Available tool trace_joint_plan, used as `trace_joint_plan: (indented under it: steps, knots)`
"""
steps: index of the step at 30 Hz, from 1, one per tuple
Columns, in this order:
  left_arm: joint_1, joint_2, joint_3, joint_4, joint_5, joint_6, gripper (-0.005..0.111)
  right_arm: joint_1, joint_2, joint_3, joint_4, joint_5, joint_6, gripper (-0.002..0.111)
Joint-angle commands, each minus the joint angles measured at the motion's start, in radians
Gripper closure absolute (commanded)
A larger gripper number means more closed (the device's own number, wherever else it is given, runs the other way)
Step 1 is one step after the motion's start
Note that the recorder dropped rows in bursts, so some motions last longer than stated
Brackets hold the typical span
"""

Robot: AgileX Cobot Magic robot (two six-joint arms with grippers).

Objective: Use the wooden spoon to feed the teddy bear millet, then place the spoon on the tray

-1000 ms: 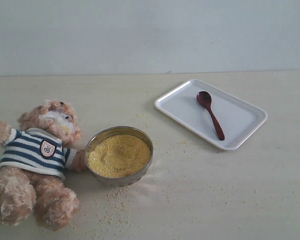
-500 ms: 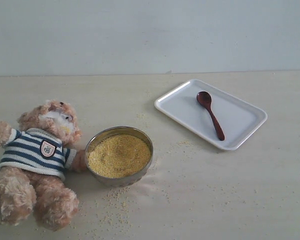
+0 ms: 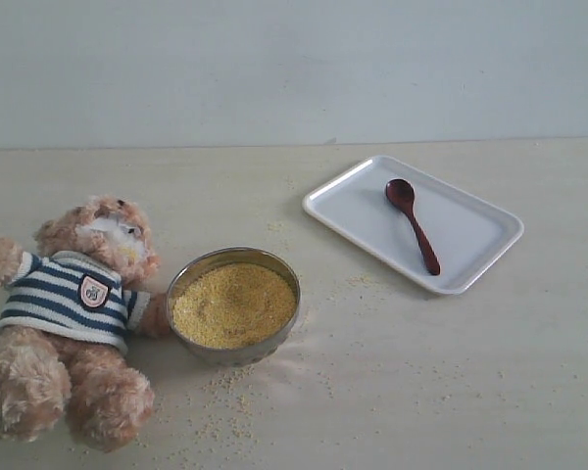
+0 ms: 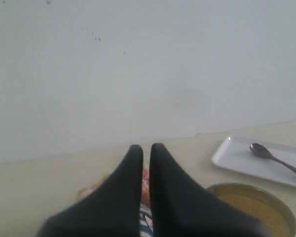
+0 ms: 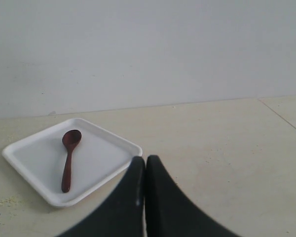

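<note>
The teddy bear (image 3: 73, 313) lies on its back at the table's left, in its striped shirt. Beside it stands a round metal bowl (image 3: 233, 304) full of millet (image 3: 233, 305), with loose grains scattered around. The wooden spoon (image 3: 413, 224) lies on the white tray (image 3: 470, 230) at the right. Neither gripper shows in the exterior view. My left gripper (image 4: 146, 147) is shut and empty, held high in front of the bear, which peeks through between its fingers; the bowl (image 4: 259, 210), tray (image 4: 237, 158) and spoon (image 4: 276, 159) lie beyond. My right gripper (image 5: 145, 159) is shut and empty, held high and well short of the tray (image 5: 96, 153) holding the spoon (image 5: 68, 158).
A pale wall rises behind the light table (image 3: 451, 392). Spilled millet grains (image 3: 216, 411) lie in front of the bowl and between bowl and tray.
</note>
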Motion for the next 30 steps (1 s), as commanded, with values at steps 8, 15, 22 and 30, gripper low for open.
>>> trace_joint_plan:
  steps: [8,15,22,30]
  knots:
    - [-0.005,-0.002,-0.033,0.771,-0.092,-0.836,0.102,-0.005,-0.005,0.001,-0.005,-0.004,-0.001,0.108]
    - [-0.005,-0.002,0.020,1.042,-0.246,-1.045,0.102,-0.005,-0.005,0.001,-0.005,-0.004,-0.001,0.108]
    - [-0.005,-0.002,0.101,1.217,-0.522,-1.240,0.102,-0.005,-0.005,0.001,-0.005,-0.004,-0.001,0.108]
    - [-0.005,-0.002,0.101,1.244,-0.398,-1.249,0.102,-0.005,-0.005,0.001,-0.005,-0.004,-0.001,0.108]
